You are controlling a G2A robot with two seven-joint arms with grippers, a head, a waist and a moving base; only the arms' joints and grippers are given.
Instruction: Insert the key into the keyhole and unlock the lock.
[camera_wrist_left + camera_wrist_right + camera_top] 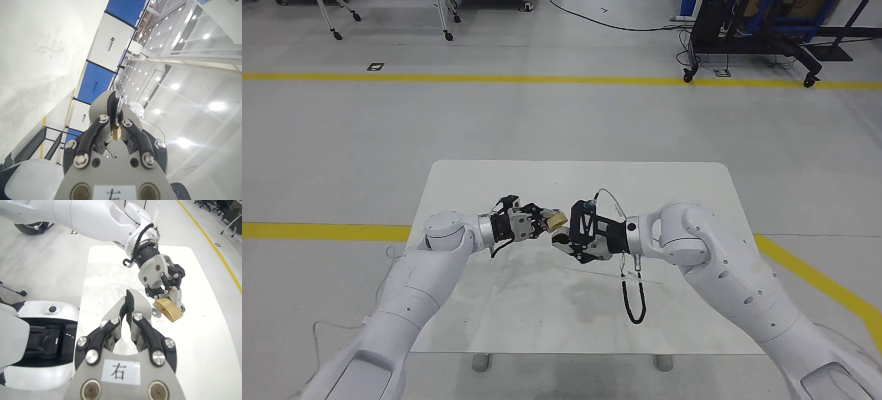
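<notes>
One brass lock [169,310] was held over the middle of the white table [198,336], gripped by the left gripper [174,303], whose fingers were closed on it at the shackle end. Its body was a rounded, gold-coloured block, tilted, with a smooth broad face; a silver shackle [182,308] peeked out past one finger of that gripper. A silver key [155,312] showed its round head against the end of the lock that faced the right gripper [130,294]; the blade was hidden, so how deep it sat could not be told. The right gripper's dark pads were pressed together with nothing seen between them; it stood just beside the key's head, and whether it touched the head could not be told.

The right wrist view gave the lock's broad side and the key; the left wrist view gave the lock edge-on instead, a narrow brass strip low between the left gripper's fingers with the bright shackle standing up between the pads. The top view showed both arms meeting nearly tip to tip above the table, the lock a small gold spot between the two grippers, and the key too small to make out there.
</notes>
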